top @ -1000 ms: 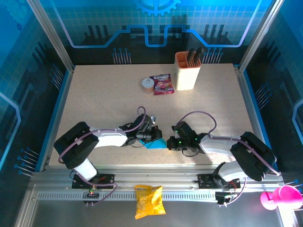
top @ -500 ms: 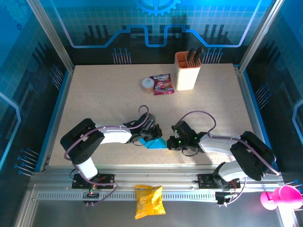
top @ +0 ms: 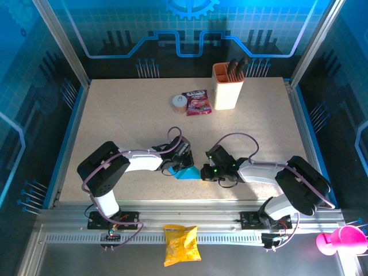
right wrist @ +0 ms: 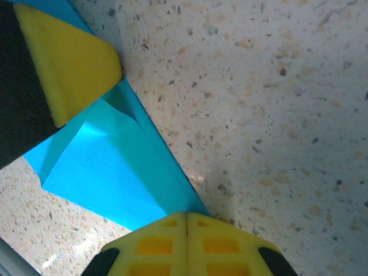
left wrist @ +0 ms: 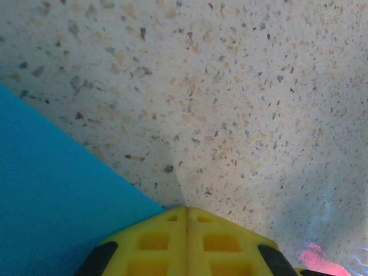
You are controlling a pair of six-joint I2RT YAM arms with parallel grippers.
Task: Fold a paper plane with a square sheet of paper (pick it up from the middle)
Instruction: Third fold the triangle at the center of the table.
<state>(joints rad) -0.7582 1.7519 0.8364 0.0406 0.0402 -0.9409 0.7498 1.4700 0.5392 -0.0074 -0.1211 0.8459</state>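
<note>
While both pairs of jaws sit pressed fully together, we rest our left gripper (left wrist: pixel 187 214) and right gripper (right wrist: pixel 187 219) along the same long edge of the folded cyan paper (right wrist: pixel 115 172), lying on the speckled table (top: pixel 115 126).

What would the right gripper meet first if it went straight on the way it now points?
The square sheet of paper: the right gripper, jaws shut, sits right at its folded edge. Past that, the top view puts the left gripper in line, though depth is unclear.
</note>
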